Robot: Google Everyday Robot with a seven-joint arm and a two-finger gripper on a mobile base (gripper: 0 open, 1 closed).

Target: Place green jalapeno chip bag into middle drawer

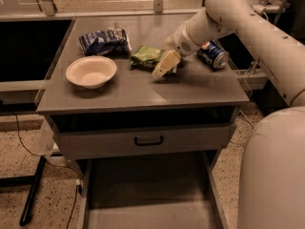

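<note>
Green chip bag (147, 56) lies on cabinet top (143, 89), right against gripper (164, 67), on its bowl (90, 71) side. Grip state unreadable. Drawer (147, 199) stands out, well below gripper. Pinch bag's crinkled edge squarely, lift clear, avoid can (213, 55) opposite.

Gripper (162, 68) at green jalapeno chip bag (146, 56), flanked by bowl (91, 72) and soda can (213, 54); middle drawer (147, 199) open from above

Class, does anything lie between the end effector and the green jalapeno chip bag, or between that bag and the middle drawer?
Nothing visible does. The end effector sits at the right edge of the green jalapeno chip bag. The middle drawer stands open below the front of the table; the bowl lies left of that path.
</note>
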